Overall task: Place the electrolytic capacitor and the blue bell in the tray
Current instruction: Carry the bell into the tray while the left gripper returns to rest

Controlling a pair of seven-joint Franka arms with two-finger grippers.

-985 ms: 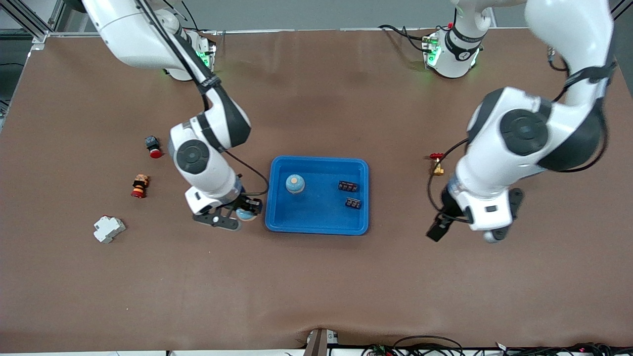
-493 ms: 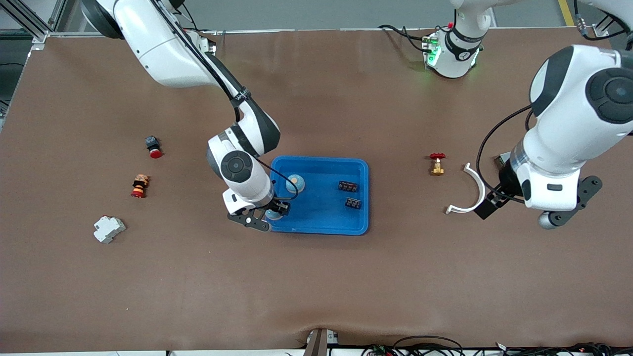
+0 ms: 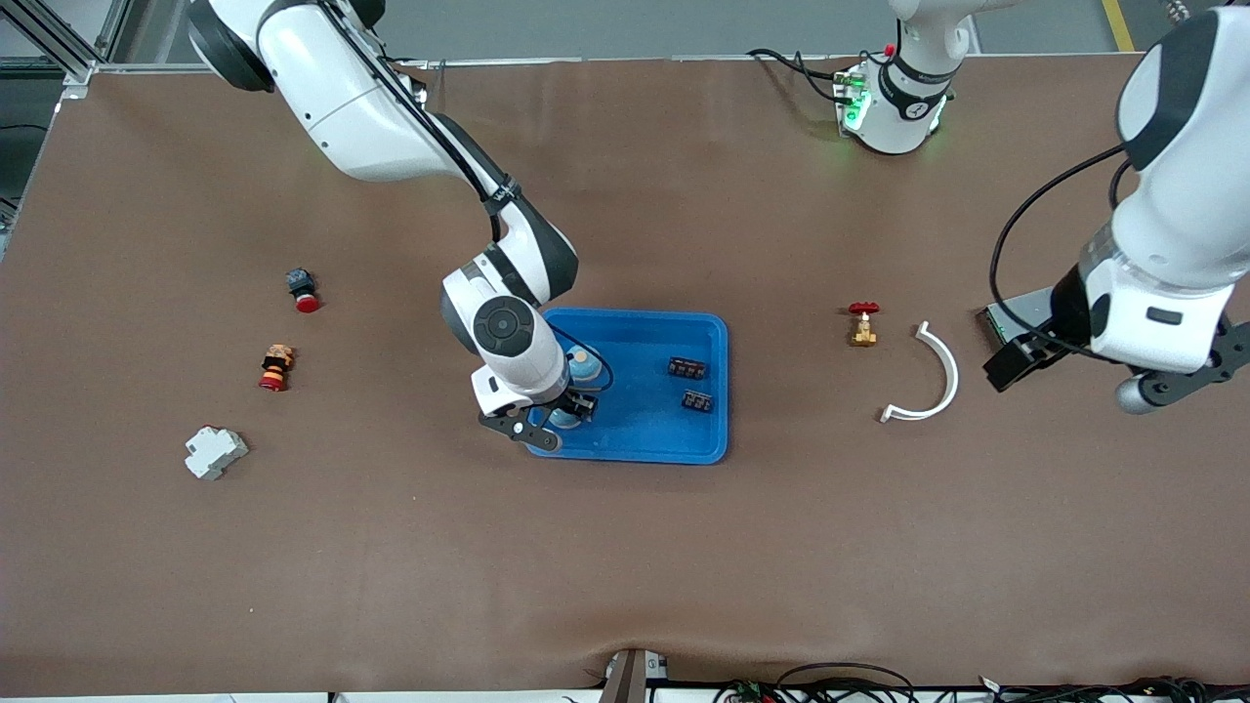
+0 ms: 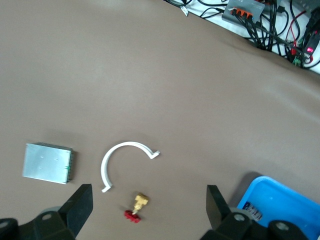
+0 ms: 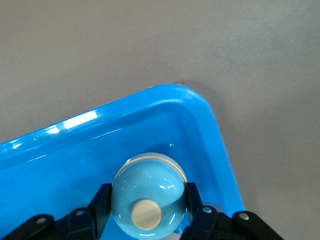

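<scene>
**Front view.** Over the last second the right arm has carried the blue bell (image 3: 565,418) from the tabletop (image 3: 625,566) beside the tray (image 3: 718,391) across its rim. The left arm has swung out toward its own end, uncovering a white curved clip (image 3: 936,381) and a grey metal box (image 3: 1016,314). The right hand (image 3: 553,422) is clamped on the bell over the tray corner nearest the camera, at the right arm's end. A second bell (image 3: 584,361) already sits in the tray, just farther from the camera. The left hand (image 3: 1187,369) is still moving away, high over the tabletop near the box, spread wide and empty.

**Left wrist view.** Its two fingers stand well apart with nothing between them. Below lie the clip, the box and a small red-handled valve (image 4: 135,209). No task thing is near this hand.

**Right wrist view.** The bell (image 5: 146,195) fills the gap between the dark fingers (image 5: 100,202), gripped on both sides, with the tray's rounded corner (image 5: 200,102) close by. That closeness looks like the main risk: let go this near the wall, the round body could strike the rim and tip out. It could also roll into the second bell.
</scene>
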